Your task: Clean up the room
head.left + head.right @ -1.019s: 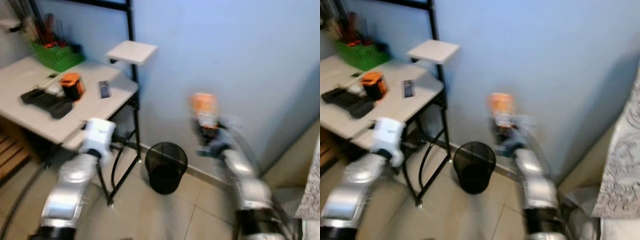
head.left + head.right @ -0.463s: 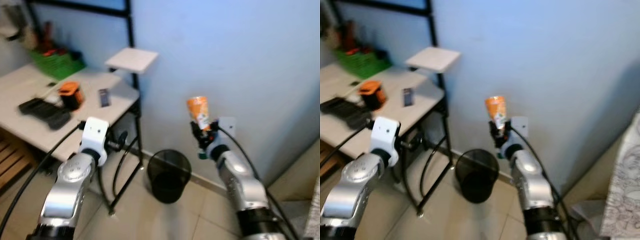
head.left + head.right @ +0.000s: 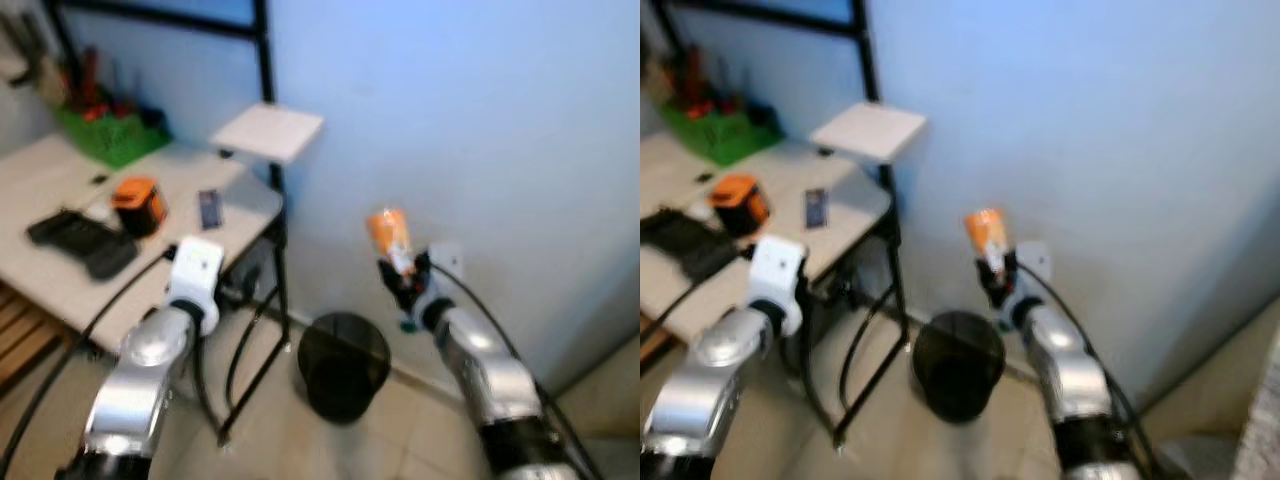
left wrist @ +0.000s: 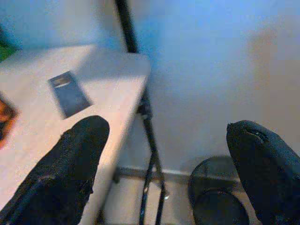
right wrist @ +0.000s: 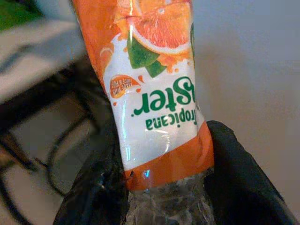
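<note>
My right gripper (image 3: pixel 402 276) is shut on an orange juice bottle (image 3: pixel 388 236) with an orange and white label (image 5: pixel 154 89). It holds the bottle upside down in the air, above and to the right of a black mesh waste bin (image 3: pixel 345 364) that stands on the floor by the wall. My left gripper (image 4: pixel 168 173) is open with nothing between its fingers, raised near the front corner of the white desk (image 3: pixel 170 235); the bin (image 4: pixel 218 206) lies to its right.
On the desk lie a black device (image 3: pixel 85 243), an orange and black container (image 3: pixel 138 203), a small dark card (image 3: pixel 209 208) and a green basket (image 3: pixel 108 135). A small white shelf (image 3: pixel 267 130) sticks out from a black frame. The blue wall is close ahead.
The view has shifted and steadied, bringing the bin and wall closer. My right gripper still holds the bottle, now slightly lower and above the bin's right side.
</note>
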Available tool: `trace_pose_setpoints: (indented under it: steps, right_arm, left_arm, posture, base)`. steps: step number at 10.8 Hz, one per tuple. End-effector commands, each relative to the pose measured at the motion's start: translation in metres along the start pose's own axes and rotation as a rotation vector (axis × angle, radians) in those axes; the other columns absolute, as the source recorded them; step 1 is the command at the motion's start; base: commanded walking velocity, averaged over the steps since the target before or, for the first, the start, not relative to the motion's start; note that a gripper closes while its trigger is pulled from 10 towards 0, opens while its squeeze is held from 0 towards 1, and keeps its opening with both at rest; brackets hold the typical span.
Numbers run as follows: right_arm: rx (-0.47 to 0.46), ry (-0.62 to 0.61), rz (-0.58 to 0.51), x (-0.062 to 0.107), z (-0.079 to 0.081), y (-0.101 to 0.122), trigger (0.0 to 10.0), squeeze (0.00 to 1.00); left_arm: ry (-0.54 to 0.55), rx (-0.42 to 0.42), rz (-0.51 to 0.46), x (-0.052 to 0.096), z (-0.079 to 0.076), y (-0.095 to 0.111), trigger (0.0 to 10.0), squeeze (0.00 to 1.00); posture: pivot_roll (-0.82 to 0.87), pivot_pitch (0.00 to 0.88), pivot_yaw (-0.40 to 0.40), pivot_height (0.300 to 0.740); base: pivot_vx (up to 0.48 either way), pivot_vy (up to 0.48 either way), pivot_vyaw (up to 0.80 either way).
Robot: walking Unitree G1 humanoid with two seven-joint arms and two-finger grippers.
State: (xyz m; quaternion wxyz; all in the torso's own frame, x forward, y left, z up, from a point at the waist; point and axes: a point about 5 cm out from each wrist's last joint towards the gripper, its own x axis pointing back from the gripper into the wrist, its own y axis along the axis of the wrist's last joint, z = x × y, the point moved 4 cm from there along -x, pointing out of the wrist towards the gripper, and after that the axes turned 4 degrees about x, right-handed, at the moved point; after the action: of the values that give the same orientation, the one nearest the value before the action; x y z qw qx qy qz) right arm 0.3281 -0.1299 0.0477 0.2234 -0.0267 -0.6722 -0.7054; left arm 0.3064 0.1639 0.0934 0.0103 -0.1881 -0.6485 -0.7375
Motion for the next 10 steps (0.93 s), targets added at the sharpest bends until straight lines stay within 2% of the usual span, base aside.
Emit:
trace_pose_setpoints:
  steps: [1, 3, 6, 7, 8, 9, 10]
  right_arm:
    - [0.020, 0.031, 0.036, 0.000, 0.004, -0.005, 10.0, 0.00]
    - [0.043, 0.121, 0.062, 0.004, 0.012, -0.010, 10.0, 0.00]
    - [0.143, 0.180, 0.166, -0.002, 0.016, -0.031, 10.0, 0.00]
    - [0.158, 0.211, 0.191, -0.005, 0.021, -0.035, 10.0, 0.00]
    - [0.181, 0.256, 0.221, -0.009, 0.027, -0.039, 10.0, 0.00]
    - [0.232, 0.267, 0.271, -0.015, 0.030, -0.047, 10.0, 0.00]
    - [0.264, 0.266, 0.304, -0.018, 0.030, -0.052, 10.0, 0.00]
  left_arm:
    - [-0.015, -0.023, -0.004, 0.001, -0.002, 0.003, 10.0, 0.00]
    - [-0.033, -0.043, 0.010, 0.005, -0.002, -0.001, 10.0, 0.00]
    - [-0.093, -0.100, 0.035, 0.007, -0.006, -0.005, 10.0, 0.00]
    - [-0.166, -0.134, 0.046, 0.008, -0.014, -0.007, 10.0, 0.00]
    - [-0.297, -0.180, 0.054, 0.012, -0.029, -0.010, 10.0, 0.00]
    - [-0.383, -0.221, 0.092, 0.017, -0.035, -0.016, 10.0, 0.00]
    - [-0.414, -0.240, 0.108, 0.019, -0.036, -0.018, 10.0, 0.00]
  posture:
    - [0.02, 0.000, 0.016, 0.740]
    - [0.03, 0.000, 0.012, 0.740]
    - [0.03, 0.000, 0.013, 0.740]
    - [0.03, 0.000, 0.005, 0.740]
    - [0.03, 0.000, 0.003, 0.740]
    - [0.03, 0.000, 0.005, 0.740]
    - [0.02, 0.000, 0.008, 0.740]
  base:
    - [0.341, 0.000, 0.00]
    - [0.337, 0.000, 0.00]
    - [0.336, 0.000, 0.00]
    - [0.285, 0.000, 0.00]
    - [0.000, 0.000, 0.00]
    - [0.000, 0.000, 0.00]
    - [0.000, 0.000, 0.00]
